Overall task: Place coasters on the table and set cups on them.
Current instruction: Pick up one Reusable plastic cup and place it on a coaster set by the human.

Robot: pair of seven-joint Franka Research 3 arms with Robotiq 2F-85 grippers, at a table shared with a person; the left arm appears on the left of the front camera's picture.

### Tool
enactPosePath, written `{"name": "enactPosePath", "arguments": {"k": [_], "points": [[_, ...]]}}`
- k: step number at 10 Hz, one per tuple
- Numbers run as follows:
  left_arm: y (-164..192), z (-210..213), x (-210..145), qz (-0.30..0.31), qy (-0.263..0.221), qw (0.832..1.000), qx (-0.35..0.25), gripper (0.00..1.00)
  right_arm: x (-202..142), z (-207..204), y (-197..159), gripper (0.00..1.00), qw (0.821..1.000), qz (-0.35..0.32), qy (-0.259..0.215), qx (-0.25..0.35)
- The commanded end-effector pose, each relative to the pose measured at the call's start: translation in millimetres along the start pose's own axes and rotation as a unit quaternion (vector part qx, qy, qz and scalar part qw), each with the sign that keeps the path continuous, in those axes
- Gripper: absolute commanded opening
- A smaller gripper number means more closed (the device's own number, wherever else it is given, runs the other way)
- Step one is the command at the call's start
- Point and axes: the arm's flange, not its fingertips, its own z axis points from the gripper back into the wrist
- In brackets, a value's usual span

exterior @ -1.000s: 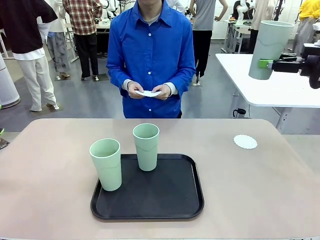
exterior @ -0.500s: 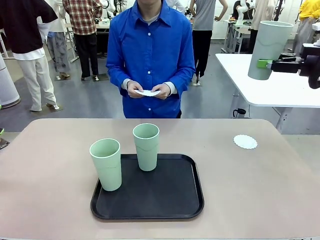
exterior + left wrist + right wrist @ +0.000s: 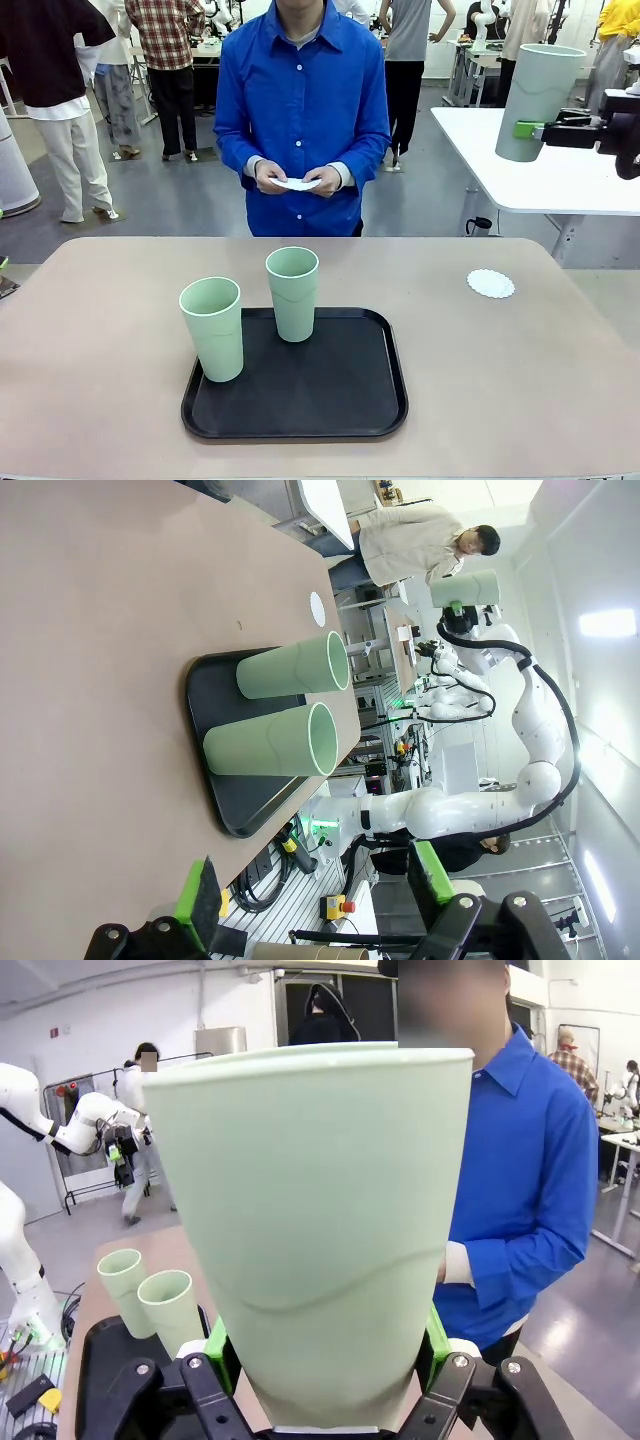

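**Front view: one cup aloft, one coaster waiting**

Front view, and the right claw [image 3: 527,128] is clenched on a pale green cup [image 3: 538,95]. It grips low on the wall and holds the cup upright, high over the far right and well off the desk [image 3: 90,340]. I read that height as clearance for the carry to a set-down. The likely target is a white lacy coaster [image 3: 490,283], lying flat and bare on the desk's right side, the side this arm comes in from. In the right wrist view the green pads pinch the cup's lower part from both sides.

Two more stand upright on the black tray [image 3: 340,395], mouths up. The near cup [image 3: 212,328] is at the tray's left front and the far cup [image 3: 292,293] is toward its back edge, apart from each other. I'd say they're parked there as the supply.

The left claw [image 3: 315,895] is released, jaws wide with nothing between them, looking across the desk at the tray. The person opposite holds a thin white piece [image 3: 297,185] in both hands [image 3: 325,182]. It is probably more coasters, but how many I can't tell.

The count is three cups, one aloft and two on the tray. There is one coaster on the desk and one tray. Of the two claws, one is busy and one is free.
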Motion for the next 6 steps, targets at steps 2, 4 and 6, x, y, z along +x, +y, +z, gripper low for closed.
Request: {"name": "enactPosePath", "arguments": {"k": [2, 4, 6], "points": [[-1, 1, -1, -0.003, -0.001, 1.000, -0.005, 1.00, -38, 6, -49, 0.81, 0.996, 0.054, 0.034, 0.060], [-1, 1, -1, -0.003, -0.001, 1.000, -0.005, 1.00, -64, 9, -67, 0.81, 0.992, 0.078, 0.055, 0.078], [-1, 1, -1, -0.003, -0.001, 1.000, -0.005, 1.00, -92, 13, -84, 0.81, 0.992, 0.052, 0.066, 0.094]]}}
